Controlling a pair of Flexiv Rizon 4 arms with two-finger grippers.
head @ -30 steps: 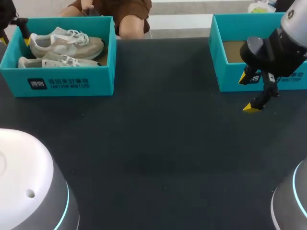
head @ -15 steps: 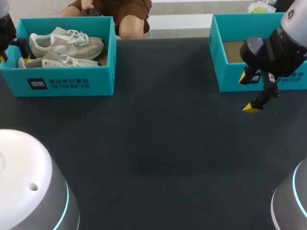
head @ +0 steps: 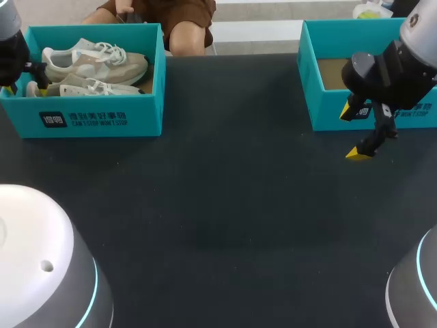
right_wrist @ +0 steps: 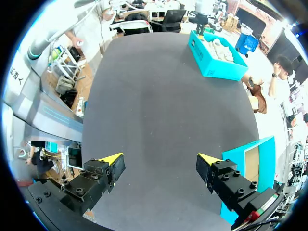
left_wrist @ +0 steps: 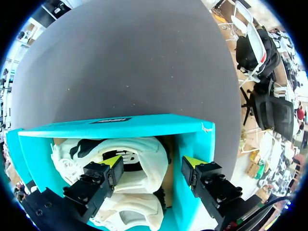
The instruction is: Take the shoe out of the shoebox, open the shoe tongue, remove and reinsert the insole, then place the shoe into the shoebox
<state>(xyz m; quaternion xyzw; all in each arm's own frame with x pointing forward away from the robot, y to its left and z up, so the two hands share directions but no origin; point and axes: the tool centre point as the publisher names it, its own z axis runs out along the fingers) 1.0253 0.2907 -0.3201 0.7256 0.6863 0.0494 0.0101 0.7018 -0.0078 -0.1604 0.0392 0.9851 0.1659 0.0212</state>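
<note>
Shoebox holds 2 shoes; left gripper spread over its end, apparently clear; right gripper spread over table.

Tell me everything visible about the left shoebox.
The left shoebox is an open-topped teal box, cardboard by its look, with dark print on its front wall. It stands flat on the dark table, at my far left. Two pale sneakers lie inside it. My left hand, open, hangs over its end by the heels; contact cannot be told.
</note>
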